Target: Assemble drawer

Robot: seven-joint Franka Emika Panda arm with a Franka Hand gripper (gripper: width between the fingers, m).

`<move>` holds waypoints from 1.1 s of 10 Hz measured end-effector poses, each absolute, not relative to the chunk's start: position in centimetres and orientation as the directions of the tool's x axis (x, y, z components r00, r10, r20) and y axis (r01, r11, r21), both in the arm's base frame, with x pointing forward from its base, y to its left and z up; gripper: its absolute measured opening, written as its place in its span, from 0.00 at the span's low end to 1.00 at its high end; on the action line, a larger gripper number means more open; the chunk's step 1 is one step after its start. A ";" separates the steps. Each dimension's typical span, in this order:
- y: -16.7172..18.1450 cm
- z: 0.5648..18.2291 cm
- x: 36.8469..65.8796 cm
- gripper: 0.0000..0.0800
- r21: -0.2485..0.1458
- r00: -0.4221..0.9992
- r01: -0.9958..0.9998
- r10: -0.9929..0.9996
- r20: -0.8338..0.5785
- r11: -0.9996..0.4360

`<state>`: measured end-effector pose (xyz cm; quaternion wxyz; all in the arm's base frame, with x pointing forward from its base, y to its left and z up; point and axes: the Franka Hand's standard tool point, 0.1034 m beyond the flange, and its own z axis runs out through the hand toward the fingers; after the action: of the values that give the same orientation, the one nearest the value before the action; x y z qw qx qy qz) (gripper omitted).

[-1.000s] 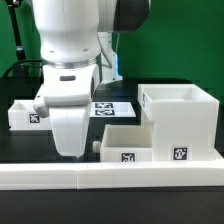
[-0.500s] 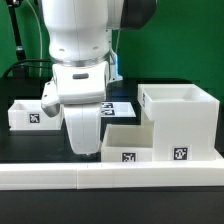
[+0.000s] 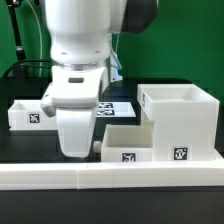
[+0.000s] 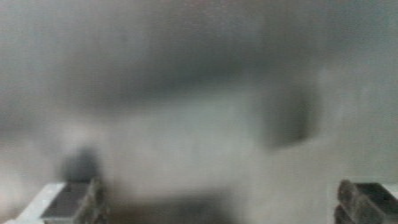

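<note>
**White two-finger gripper (image 3: pixel 73 150) edges back toward nine o'clock**

Compared with half a second ago, the gripper and the bulky white robot arm (image 3: pixel 80 45) above it sit slightly further toward nine o'clock in the exterior view; the drawer parts lie where they were.

The surface is a black tabletop (image 3: pixel 30 145) in front of a green backdrop (image 3: pixel 175 45). A long low white rail (image 3: pixel 110 176) crosses the near edge at six o'clock.

The drawer has three pieces. The tall white plastic cube-like casing (image 3: pixel 180 120) stands at three o'clock. The shallow white plastic tray (image 3: pixel 128 143) sits partly inside it, at three o'clock of the gripper and close to it. The second white tray (image 3: pixel 25 113) lies at nine o'clock, partly behind the arm. All three show square black-and-white tags.

The flat white marker board (image 3: pixel 120 108) peeks out beyond the front tray, its nine o'clock side covered by the arm.

The wrist view is a grey-white blur, but it shows what the exterior view hides: two dark fingertips (image 4: pixel 68 203) set far apart, so the claw is spread wide with nothing clearly pinched.
</note>
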<state>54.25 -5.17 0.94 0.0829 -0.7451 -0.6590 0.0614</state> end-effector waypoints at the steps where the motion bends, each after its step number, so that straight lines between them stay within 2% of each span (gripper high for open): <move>1: -6.2 1.0 54.1 0.81 -0.204 0.139 0.970 0.990 0.011 -0.134; 7: -6.9 1.0 54.1 0.81 -0.203 0.150 0.968 0.989 0.003 -0.146; 9: -5.3 0.8 53.0 0.81 -0.211 0.136 0.969 0.991 0.007 -0.132; 11: -4.1 0.9 53.4 0.81 -0.208 0.117 0.972 0.993 0.014 -0.112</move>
<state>53.40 -4.12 0.89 0.0827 -0.7429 -0.6611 0.0644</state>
